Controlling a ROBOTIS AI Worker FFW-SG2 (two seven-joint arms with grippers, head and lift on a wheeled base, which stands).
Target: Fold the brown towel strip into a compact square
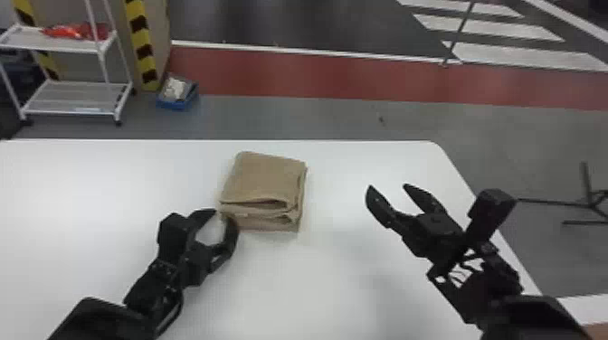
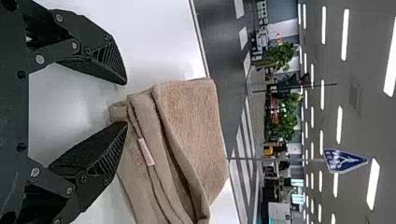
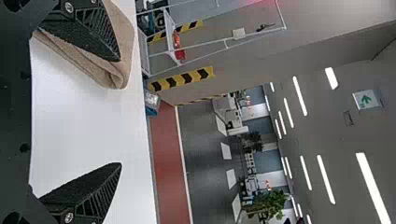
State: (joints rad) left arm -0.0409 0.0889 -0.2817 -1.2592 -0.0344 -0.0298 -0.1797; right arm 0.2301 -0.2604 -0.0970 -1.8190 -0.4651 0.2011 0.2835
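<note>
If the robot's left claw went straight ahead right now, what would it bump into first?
Probably the brown towel. The left gripper points at its near left corner, and one of its fingers already looks very close to the cloth, though I can't tell if they touch.

The towel (image 1: 269, 178) hides its own underside, and you can't see how far in its folds run. Your left end effector (image 1: 220, 214) covers a bit of its corner in the head view; whether they touch, you can't tell. Left of the towel and beyond it, the red thing (image 1: 81, 31) on the cart (image 1: 77, 97) is too blurred to name. Both wrist views cut the towel off, its label (image 2: 146, 151) is too small to read, and your right end effector (image 1: 387, 186) hides part of it in the right wrist view.
</note>
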